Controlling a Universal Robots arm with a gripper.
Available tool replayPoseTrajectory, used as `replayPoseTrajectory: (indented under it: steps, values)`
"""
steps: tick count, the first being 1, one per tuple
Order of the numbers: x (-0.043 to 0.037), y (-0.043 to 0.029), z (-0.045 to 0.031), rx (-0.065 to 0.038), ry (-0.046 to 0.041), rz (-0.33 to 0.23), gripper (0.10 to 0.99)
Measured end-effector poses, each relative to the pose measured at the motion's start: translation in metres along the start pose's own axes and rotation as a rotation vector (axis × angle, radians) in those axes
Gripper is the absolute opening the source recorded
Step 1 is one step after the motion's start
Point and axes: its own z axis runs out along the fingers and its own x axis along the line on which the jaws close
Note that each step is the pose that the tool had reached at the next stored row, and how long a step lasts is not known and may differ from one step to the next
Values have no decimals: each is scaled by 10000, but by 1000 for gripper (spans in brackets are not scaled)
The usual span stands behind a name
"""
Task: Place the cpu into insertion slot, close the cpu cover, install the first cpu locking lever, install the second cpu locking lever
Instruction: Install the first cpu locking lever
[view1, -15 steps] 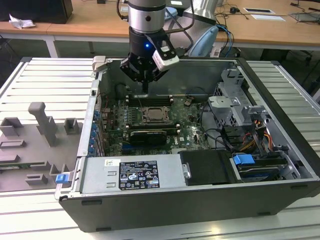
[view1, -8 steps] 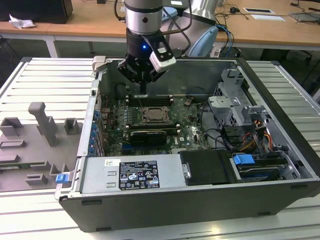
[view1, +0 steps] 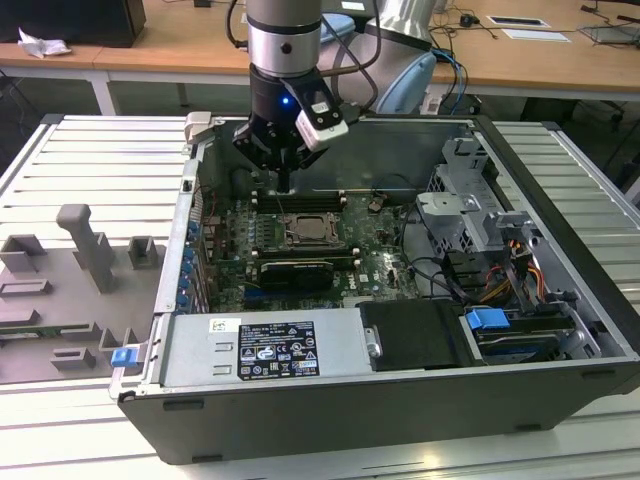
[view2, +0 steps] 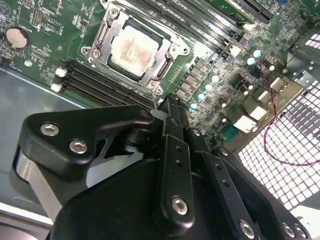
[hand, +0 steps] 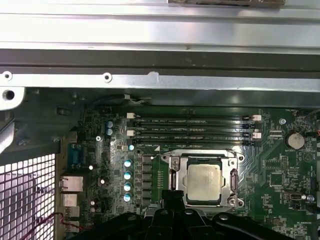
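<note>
The cpu (view1: 305, 232) (view2: 134, 50) (hand: 204, 182), a pale silver square chip, lies flat in the socket on the green motherboard. The cpu cover (view2: 171, 52) (hand: 176, 176), a thin metal frame, lies down around the chip with the top showing through its window. My gripper (view1: 285, 186) (view2: 169, 104) (hand: 172, 194) hangs above the board just behind the socket, over the memory slots (hand: 192, 129). Its black fingers are shut together with nothing between them. A thin wire lever (view2: 167, 27) runs along one side of the socket frame.
The open computer case (view1: 560, 200) surrounds the board. A long black card (view1: 297, 272) lies in front of the socket. A grey drive cage (view1: 465, 215) and cables stand on the exterior view's right, a labelled grey box (view1: 270, 350) in front. Grey fixtures (view1: 90, 250) lie outside, left.
</note>
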Motion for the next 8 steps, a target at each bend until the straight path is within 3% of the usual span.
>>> replayPoseTrajectory:
  steps: [8]
  values:
    - [51,0,21,-3,-2,0,106]
